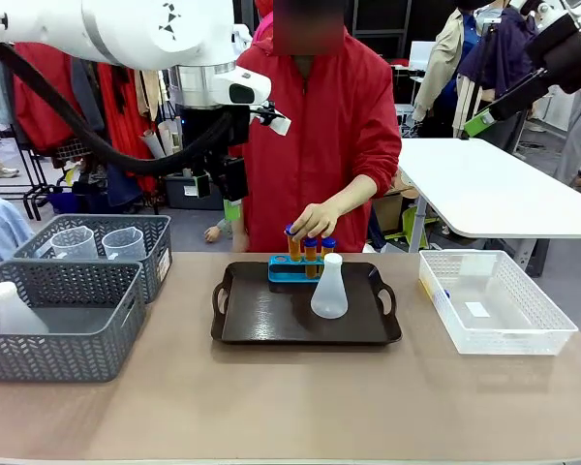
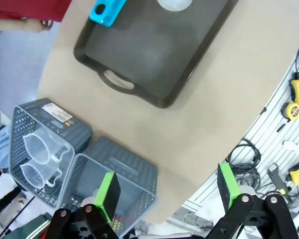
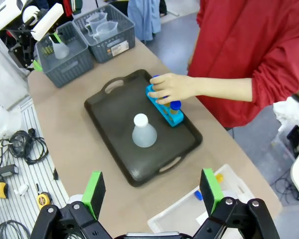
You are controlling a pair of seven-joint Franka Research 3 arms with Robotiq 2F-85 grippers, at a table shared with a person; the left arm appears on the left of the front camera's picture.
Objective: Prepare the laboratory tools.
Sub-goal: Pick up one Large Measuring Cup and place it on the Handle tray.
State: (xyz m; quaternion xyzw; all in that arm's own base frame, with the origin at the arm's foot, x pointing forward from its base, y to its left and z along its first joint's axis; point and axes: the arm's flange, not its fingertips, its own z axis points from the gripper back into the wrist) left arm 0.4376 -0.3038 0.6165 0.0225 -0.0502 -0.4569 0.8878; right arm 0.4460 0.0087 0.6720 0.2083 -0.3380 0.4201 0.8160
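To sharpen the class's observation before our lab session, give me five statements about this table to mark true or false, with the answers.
1. The flask on the tray stands upright. True.
2. The rack sits in the white bin. False: it stands on the tray, at its far edge.
3. The person's hand is on the tubes in the rack. True.
4. The far grey basket holds three flasks. False: it holds two clear beakers.
5. Both grippers grip tubes. False: the left gripper and right gripper are open, holding nothing.
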